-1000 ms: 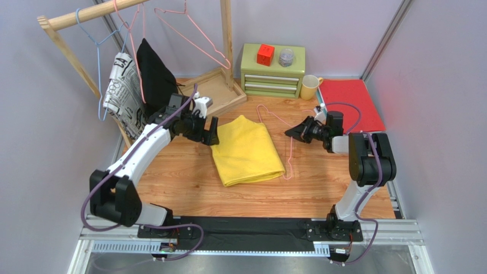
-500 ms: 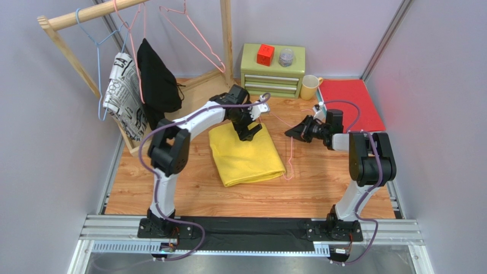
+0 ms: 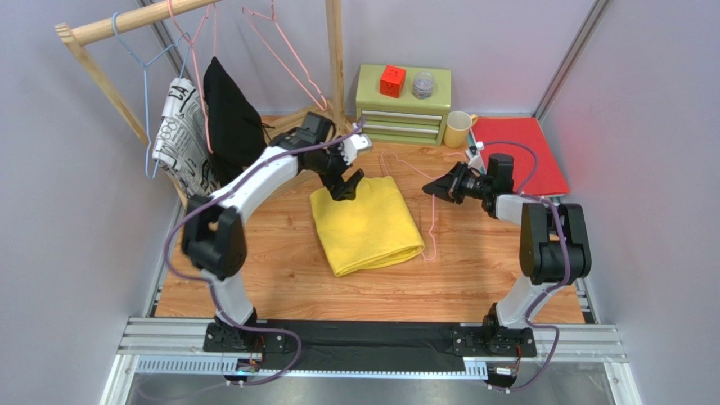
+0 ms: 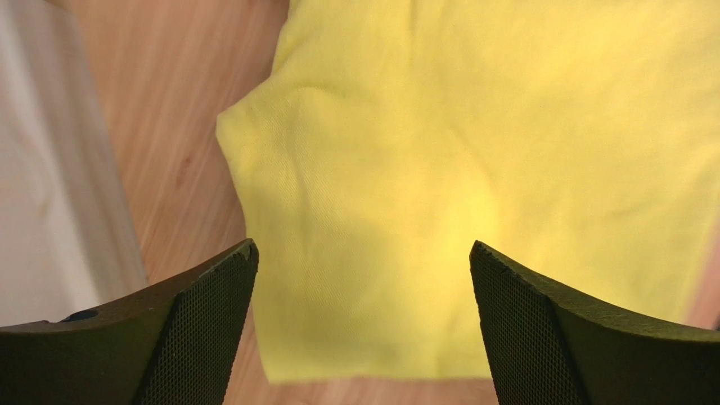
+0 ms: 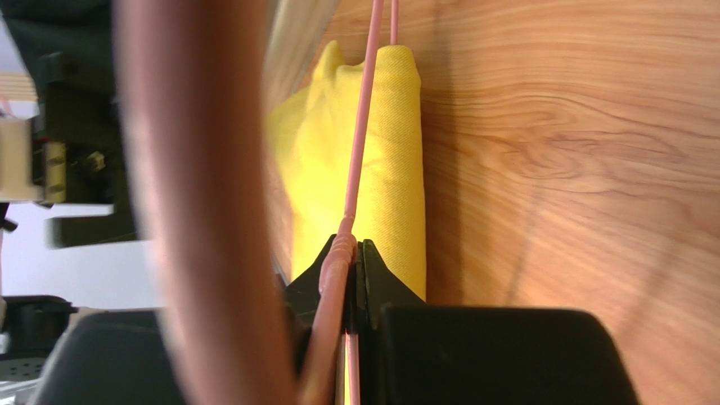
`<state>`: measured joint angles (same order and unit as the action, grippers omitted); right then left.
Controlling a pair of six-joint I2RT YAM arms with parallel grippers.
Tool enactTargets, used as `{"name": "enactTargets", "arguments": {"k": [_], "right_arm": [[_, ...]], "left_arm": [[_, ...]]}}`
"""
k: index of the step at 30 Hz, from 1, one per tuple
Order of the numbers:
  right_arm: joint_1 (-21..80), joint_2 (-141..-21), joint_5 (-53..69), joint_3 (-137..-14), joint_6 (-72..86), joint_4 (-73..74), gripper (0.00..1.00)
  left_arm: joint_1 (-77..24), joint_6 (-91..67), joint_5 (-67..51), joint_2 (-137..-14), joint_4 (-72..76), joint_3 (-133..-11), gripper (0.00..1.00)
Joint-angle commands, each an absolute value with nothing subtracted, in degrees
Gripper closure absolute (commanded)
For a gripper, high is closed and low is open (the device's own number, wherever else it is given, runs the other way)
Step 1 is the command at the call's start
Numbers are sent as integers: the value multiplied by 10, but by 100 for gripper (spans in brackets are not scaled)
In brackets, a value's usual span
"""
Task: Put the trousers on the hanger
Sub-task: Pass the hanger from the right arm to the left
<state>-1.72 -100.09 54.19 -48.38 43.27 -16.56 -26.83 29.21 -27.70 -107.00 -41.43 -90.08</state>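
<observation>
Wood-grain table [image 3: 473,278] was seen to bear the trousers [image 3: 365,224], folded into a flat yellow pad near its middle, with part of them passed over the hanger's bar. At their right edge the hanger [image 3: 432,229] was found, its hook turned toward the far side; whether it lay on the wood or was lifted a little could not be told. The task was therefore judged to be at a late stage: the hanger had been secured, and the trousers had already been draped over its bar. The right gripper [image 3: 441,187] was held low and pointed leftward, its jaws clenched on the pink wire, as was shown plainly by the right wrist view. The left gripper [image 3: 346,187] was poised over the far left corner of the trousers, pointed downward from an outstretched arm, its jaws spread wide with cloth seen between them and nothing grasped. Farther out, a rack [image 3: 118,24] was set at the far left and a drawer box [image 3: 403,110] at the back.
</observation>
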Motion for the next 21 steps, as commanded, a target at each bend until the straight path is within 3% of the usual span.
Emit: {"name": "enactTargets", "arguments": {"k": [1,4,8,11,15,21], "right_arm": [[-21,-898,611,-527,511,-220,100],[-13,-850,625,-554,493,-162,100],[14,-807,646,-609,335,-21,100],[35,-781,659,-656,246,103,100],[65,-755,620,-722,79,300,100],[129,-699,513,-783,16,412,100]], "left_arm": [[-276,179,-364,-872,-371,-860,0],[-276,140,-376,-774,-322,-798,0],[-276,161,-392,-693,-238,-733,3],[-276,267,-413,-682,-223,-758,9],[-300,467,-390,-700,-255,-817,25],[-405,703,-280,-721,-270,-821,33]]}}
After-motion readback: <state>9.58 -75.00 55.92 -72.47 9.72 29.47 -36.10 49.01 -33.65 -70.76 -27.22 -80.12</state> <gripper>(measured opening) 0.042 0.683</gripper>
